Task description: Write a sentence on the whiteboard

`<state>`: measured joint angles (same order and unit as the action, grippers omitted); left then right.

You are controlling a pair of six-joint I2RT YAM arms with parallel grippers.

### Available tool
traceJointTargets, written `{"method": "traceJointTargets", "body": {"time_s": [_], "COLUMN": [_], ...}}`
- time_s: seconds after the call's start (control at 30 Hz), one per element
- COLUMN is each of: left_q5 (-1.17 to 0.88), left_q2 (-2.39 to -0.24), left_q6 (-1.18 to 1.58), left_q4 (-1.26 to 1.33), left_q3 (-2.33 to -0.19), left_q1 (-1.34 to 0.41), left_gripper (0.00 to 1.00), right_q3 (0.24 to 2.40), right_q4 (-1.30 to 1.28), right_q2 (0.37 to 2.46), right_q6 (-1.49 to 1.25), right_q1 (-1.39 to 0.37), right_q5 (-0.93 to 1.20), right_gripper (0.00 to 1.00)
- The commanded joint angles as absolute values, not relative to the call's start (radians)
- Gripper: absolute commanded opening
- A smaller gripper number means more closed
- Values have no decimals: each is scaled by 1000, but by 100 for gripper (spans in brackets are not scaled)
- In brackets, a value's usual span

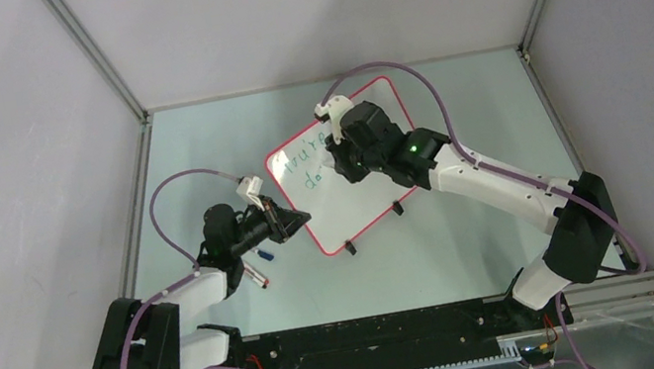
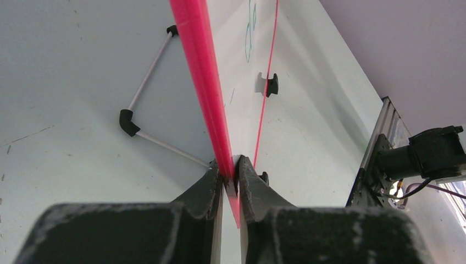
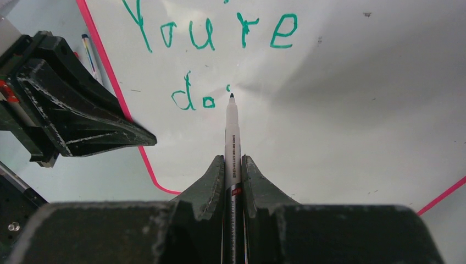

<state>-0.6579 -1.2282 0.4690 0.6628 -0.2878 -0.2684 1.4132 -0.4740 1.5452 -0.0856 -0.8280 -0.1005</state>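
The whiteboard, white with a red-pink rim, stands tilted on the table. Green writing on it reads "You're" with "doi" below. My left gripper is shut on the whiteboard's left rim, the red edge pinched between its fingers. My right gripper is shut on a white marker, held over the board. The marker's tip sits at the board's face just below the dot of the "i".
Two loose pens lie on the table beside the left arm. The board's wire stand shows behind it, and black clip feet sit on its lower edge. Grey walls enclose the table on three sides.
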Motion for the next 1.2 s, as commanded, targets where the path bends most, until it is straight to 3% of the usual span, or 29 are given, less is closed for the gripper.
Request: {"method": "traceJointTargets", "body": {"time_s": [0.0,1.17], "left_q5": [-589,-591], "left_q2": [-1233,-1237], "left_q6": [378,380], "left_q4": [600,601], "left_q3": [-295,-296], "left_q1": [-270,-270], "left_gripper": [7,7], "right_q3": [1397,1396], "right_q4": [-452,-434], "right_q2": [1522,1554], "right_q6": [-90,-89], "right_q1": [-828,-837], "right_q5": [-103,-83], "right_gripper": [0,0]}}
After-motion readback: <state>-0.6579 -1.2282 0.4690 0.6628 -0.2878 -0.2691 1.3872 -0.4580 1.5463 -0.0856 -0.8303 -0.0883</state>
